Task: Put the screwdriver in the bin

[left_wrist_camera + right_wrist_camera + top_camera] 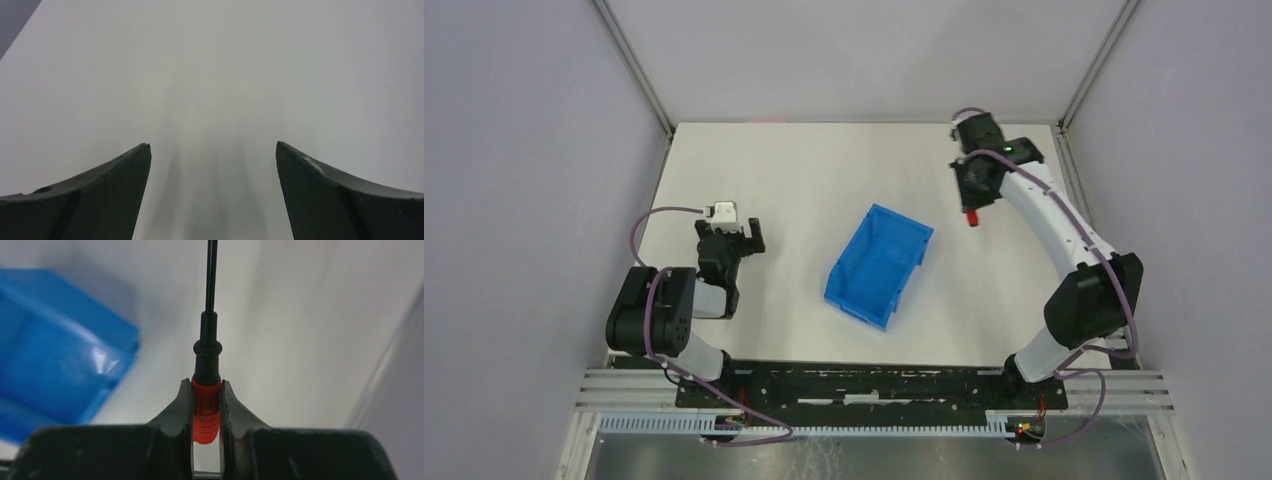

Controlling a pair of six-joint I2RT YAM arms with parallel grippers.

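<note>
Currently the right gripper (206,386) is clenching the red handle of the screwdriver (206,412), holding it over the white table (804,180), right of the blue bin (876,262) and apart from it. The left gripper (212,145) is resting spread wide, grasping nothing.

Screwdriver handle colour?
Red, black shaft; the screwdriver shows best in the right wrist view.
</note>
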